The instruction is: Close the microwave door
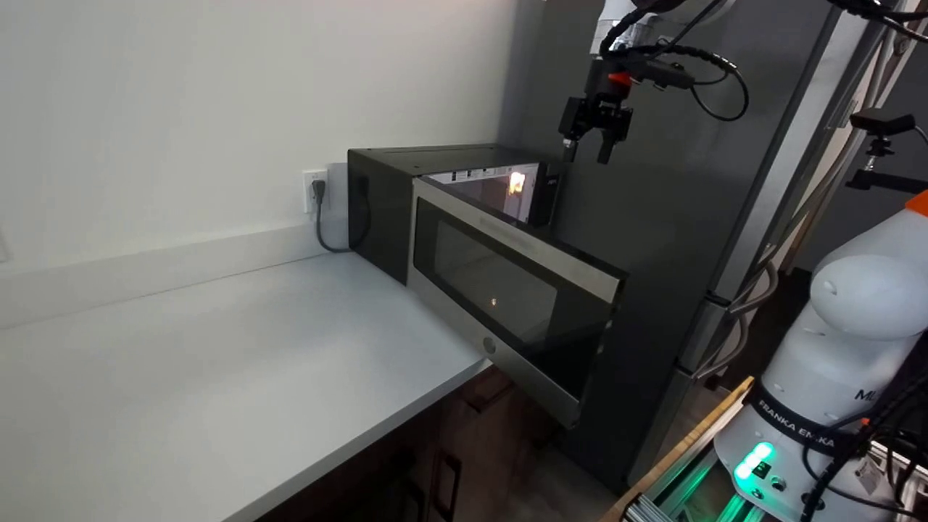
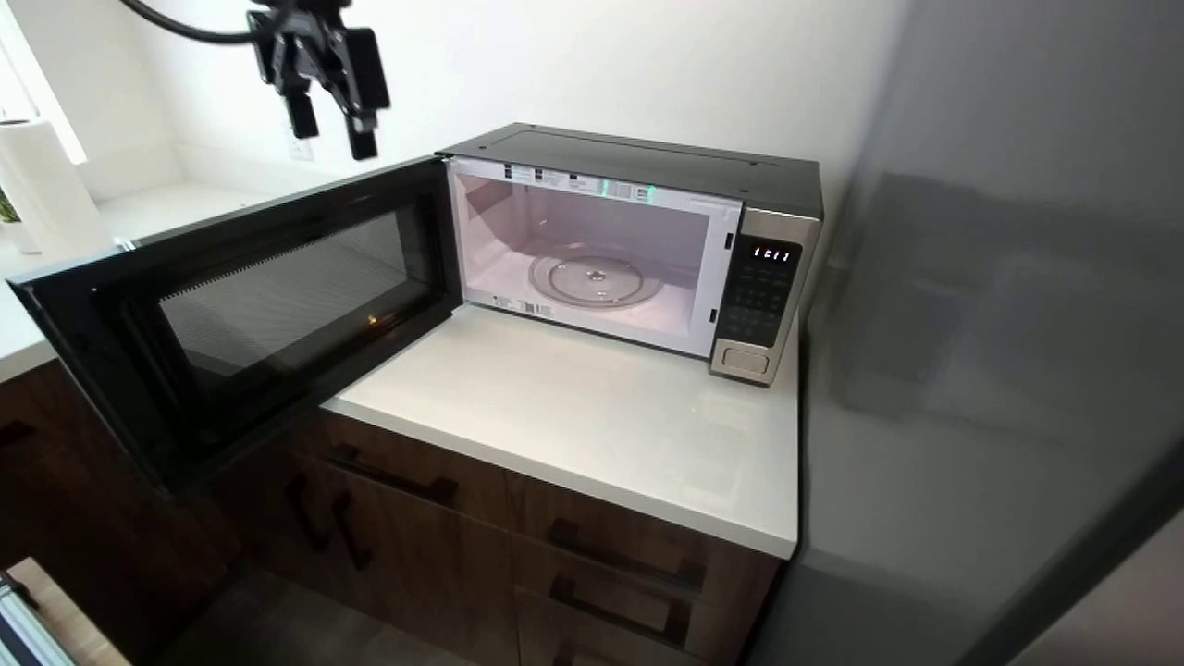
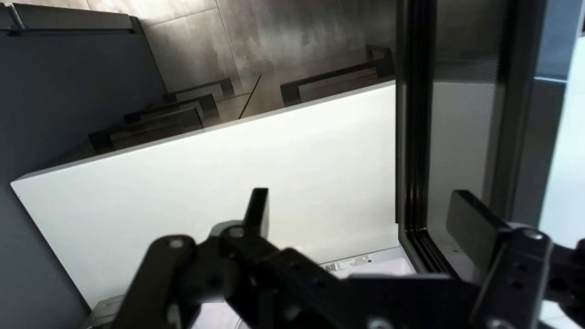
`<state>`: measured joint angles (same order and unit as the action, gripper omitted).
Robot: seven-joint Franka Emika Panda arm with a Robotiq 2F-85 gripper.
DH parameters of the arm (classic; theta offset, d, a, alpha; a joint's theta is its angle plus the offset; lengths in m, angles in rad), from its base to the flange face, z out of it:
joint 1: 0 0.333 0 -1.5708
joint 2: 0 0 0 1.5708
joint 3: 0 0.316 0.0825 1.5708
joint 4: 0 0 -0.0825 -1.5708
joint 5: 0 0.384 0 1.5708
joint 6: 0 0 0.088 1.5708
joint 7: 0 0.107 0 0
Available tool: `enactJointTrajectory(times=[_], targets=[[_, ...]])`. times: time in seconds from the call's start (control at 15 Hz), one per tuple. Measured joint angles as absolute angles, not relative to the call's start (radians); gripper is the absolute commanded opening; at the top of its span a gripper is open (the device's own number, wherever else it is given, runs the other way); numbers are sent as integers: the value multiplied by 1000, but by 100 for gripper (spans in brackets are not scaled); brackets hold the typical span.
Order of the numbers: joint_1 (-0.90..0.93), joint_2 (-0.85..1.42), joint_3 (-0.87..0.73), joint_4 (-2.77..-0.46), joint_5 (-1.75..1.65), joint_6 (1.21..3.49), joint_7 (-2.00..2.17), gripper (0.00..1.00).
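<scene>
Nearest the wrist camera is the hand (image 3: 358,196), its 2 fingers (image 3: 256,210) spread apart and holding nothing. In an exterior view the door (image 1: 507,297) hangs wide open, its free end reaching toward 4 o'clock, past the front of the table (image 1: 290,362) that carries the microwave (image 1: 388,206); the hand is above the door, at 1 o'clock from its middle, and apart from it.

Side looks like the main risk. In the wrist view the door's inner face shows at 2 to 3 o'clock, so the hand is probably on the cavity side; a sweep toward 3 o'clock there would press the door wider and strain the hinge. Closing it calls for getting round to the outer face. Dropping straight down could land a finger on the door's top edge, since height reads poorly in that view. During such a detour, the cable (image 2: 217,38) near the hand (in an exterior view it bows out toward 10 o'clock) might snag a corner. Later, pushing too near the hinge could slide the microwave back, and stopping short could leave the latch uncaught.
</scene>
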<state>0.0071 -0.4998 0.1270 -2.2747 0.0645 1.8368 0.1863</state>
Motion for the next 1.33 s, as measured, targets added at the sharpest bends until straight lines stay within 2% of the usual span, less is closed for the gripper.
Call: enactJointTrajectory(times=[0.07,0.13,0.6,0.73,1.0,1.33], targets=[[19,-503,163,-2259,65,1837,240,73],[33,-503,195,-2246,67,1832,285,66],[156,-450,301,-2200,180,1806,372,11],[189,-428,307,-2197,223,1812,362,0],[222,-366,307,-2198,312,1824,330,0],[226,-290,336,-2218,267,1905,329,0]])
